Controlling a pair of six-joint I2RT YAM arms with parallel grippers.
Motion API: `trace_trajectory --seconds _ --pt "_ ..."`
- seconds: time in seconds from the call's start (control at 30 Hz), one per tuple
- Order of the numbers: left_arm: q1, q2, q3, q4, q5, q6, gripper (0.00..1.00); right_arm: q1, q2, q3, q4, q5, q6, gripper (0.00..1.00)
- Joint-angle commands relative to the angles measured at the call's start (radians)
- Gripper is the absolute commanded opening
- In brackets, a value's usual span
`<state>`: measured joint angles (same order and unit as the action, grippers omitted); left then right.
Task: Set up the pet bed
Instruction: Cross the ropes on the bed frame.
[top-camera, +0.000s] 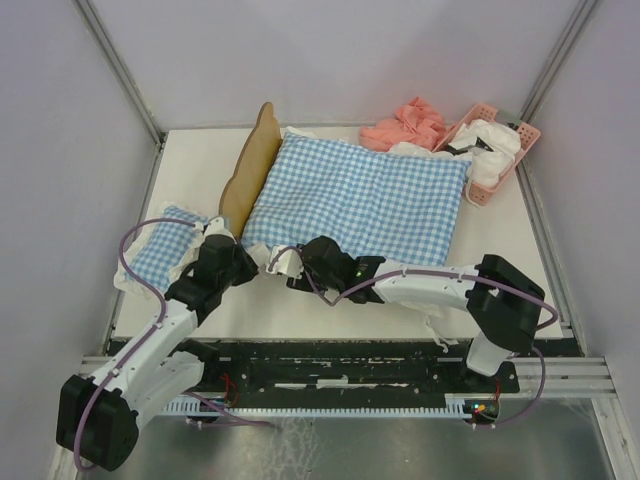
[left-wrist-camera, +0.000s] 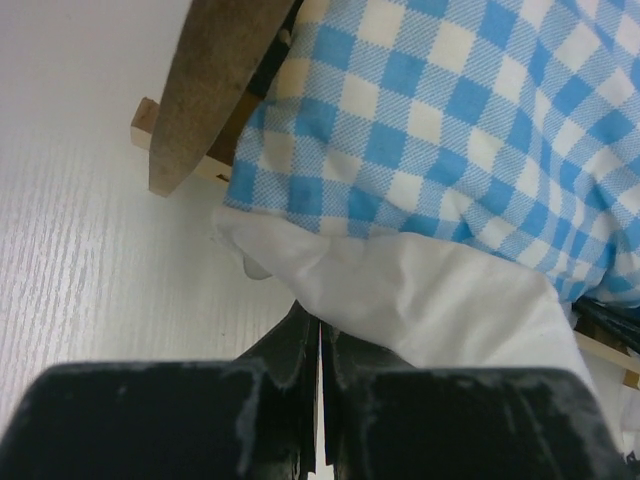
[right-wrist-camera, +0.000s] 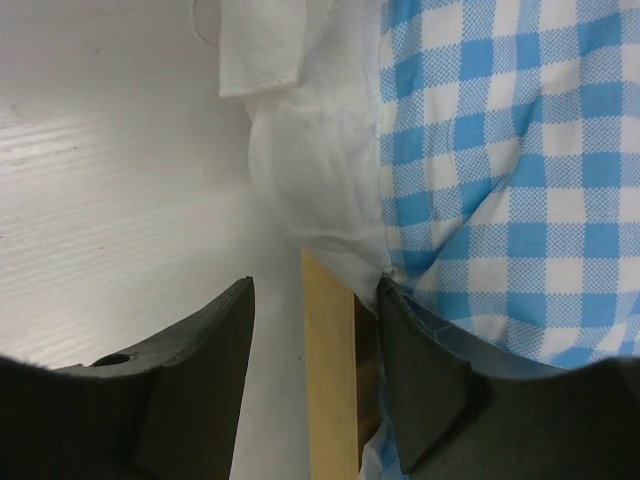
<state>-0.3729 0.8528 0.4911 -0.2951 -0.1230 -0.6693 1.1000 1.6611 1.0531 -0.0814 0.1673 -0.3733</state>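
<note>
Working along the 6 o'clock side of the pet bed (top-camera: 240, 195), at the middle of the surface (top-camera: 270, 315), with the headboard (left-wrist-camera: 215, 80) at its 9 o'clock end. Covering nearly all of the frame with the blue-and-white checked cushion (top-camera: 360, 195), so showing only the headboard and slivers of light wood.

Pressing the left fingers (left-wrist-camera: 285, 350) almost together, down to 1 thin slit, right against the white frill (left-wrist-camera: 430, 300) near the headboard corner. Not possible to tell whether a fold is pinched inside. Probably reaching there to tug the frill or tuck it down beside the frame.

Spreading the right fingers (right-wrist-camera: 200, 370) wide, 1 on each side of the light-wood side rail (right-wrist-camera: 330, 380), gripping nothing, with the frill bunched just at 12 o'clock of them. Probably straddling the rail to steady the frame, or to catch the overhanging edge and push it inside.

Leaving aside a small checked pillow (top-camera: 160, 250) at 8 o'clock of the bed, a pink cloth (top-camera: 405, 128) at 1 o'clock, and a pink basket (top-camera: 532, 138) of white items just at 3 o'clock of that cloth.

Judging the step as seating the cushion squarely within the rails: mostly on, yet spilling over at the 6 o'clock edge. Expecting soft fabric to slip and a light frame to slide if pulled from 1 side, hence bringing 2 arms in close together.
</note>
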Motion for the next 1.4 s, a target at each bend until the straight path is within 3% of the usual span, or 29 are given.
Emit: trace_trajectory --seconds 0.0,0.13,0.27,0.47,0.6,0.7,0.93,1.17,1.37 --pt "0.010 0.023 -0.020 0.045 -0.003 -0.036 0.03 -0.019 0.039 0.049 -0.016 0.048 -0.001 0.57" --pt "0.008 0.025 -0.032 0.055 -0.028 -0.039 0.03 -0.029 0.045 0.085 -0.053 0.023 -0.003 0.36" --pt "0.008 0.018 -0.059 0.083 -0.030 -0.055 0.04 -0.049 0.038 0.118 -0.093 0.000 0.008 0.03" --pt "0.009 0.001 -0.031 0.068 -0.086 -0.044 0.18 -0.111 -0.070 0.150 -0.110 -0.103 0.116 0.02" --pt "0.010 -0.047 -0.049 0.062 -0.063 -0.042 0.34 -0.149 -0.110 0.193 -0.102 -0.087 0.177 0.02" --pt "0.008 -0.090 -0.094 0.109 -0.019 -0.035 0.42 -0.175 -0.115 0.234 -0.107 -0.100 0.225 0.02" --pt "0.008 -0.182 -0.130 0.149 0.081 0.024 0.45 -0.231 -0.109 0.347 -0.134 -0.182 0.308 0.02" --pt "0.007 -0.308 -0.135 0.116 0.053 0.064 0.46 -0.272 -0.089 0.399 -0.142 -0.231 0.348 0.02" --pt "0.008 -0.297 -0.271 0.408 0.060 0.110 0.44 -0.293 -0.089 0.435 -0.147 -0.301 0.378 0.02"
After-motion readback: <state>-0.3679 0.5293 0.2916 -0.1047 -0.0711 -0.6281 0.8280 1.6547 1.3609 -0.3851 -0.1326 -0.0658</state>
